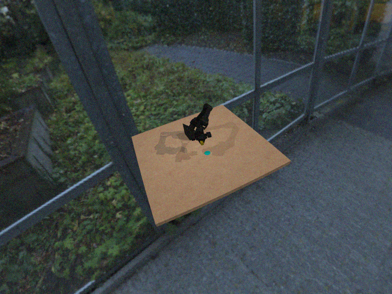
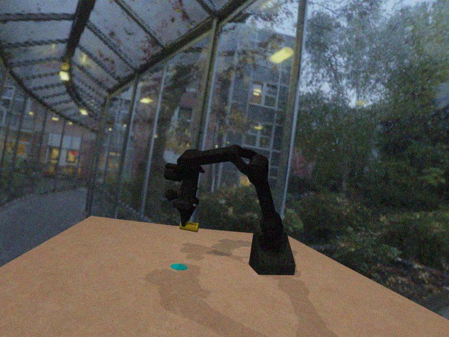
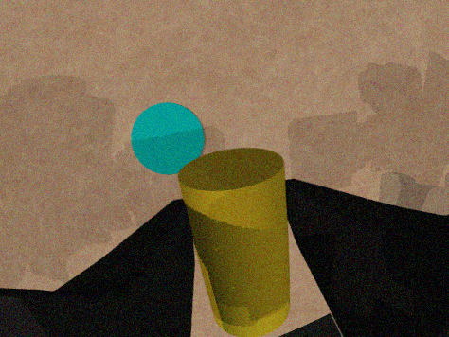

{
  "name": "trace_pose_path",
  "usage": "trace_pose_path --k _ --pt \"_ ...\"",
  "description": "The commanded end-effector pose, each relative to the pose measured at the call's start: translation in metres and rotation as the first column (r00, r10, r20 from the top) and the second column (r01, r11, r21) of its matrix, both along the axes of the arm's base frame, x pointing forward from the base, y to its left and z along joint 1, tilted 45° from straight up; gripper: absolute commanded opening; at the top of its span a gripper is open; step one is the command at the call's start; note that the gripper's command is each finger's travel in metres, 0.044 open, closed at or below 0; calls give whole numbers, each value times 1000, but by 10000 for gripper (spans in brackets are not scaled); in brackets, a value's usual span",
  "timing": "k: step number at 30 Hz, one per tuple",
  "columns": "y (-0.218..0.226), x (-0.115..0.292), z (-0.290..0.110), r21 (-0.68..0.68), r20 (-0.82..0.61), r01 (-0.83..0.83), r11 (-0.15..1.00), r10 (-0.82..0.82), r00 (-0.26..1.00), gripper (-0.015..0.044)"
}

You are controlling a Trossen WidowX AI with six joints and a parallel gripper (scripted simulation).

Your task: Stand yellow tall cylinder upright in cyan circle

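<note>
My gripper (image 1: 201, 143) (image 2: 185, 225) (image 3: 236, 203) points down and is shut on the yellow cylinder (image 1: 201, 143) (image 2: 192, 227) (image 3: 243, 256). The cylinder is held in the air well above the table. In the exterior view it lies nearly level, slightly tilted, crosswise to the fingers. One round end faces up the frame in the wrist view. The flat cyan circle (image 1: 207, 152) (image 2: 178, 266) (image 3: 168, 138) lies on the table. In the wrist view it shows up and to the left of the cylinder's near end, with a shadow edge across it.
The wooden table top (image 1: 190, 190) (image 2: 90, 304) bears the arm's dark base (image 2: 272, 255) at the right in the exterior view. Shadows of the arm fall around the circle. The table's edges show in the top and exterior views.
</note>
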State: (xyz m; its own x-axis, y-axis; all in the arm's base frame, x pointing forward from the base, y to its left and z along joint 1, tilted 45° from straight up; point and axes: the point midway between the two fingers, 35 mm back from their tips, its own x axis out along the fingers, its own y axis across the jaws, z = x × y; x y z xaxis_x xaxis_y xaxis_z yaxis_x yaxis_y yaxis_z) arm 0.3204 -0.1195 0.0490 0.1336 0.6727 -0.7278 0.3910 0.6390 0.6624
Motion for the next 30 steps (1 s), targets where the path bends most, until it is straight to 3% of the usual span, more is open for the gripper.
trace_pose_path --k 1,11,30 --pt "8 2 9 11 -26 30 999 -30 999 105" --pt "26 7 27 29 -86 94 995 -91 992 105" --pt "29 8 11 -78 -60 93 993 -98 993 105"
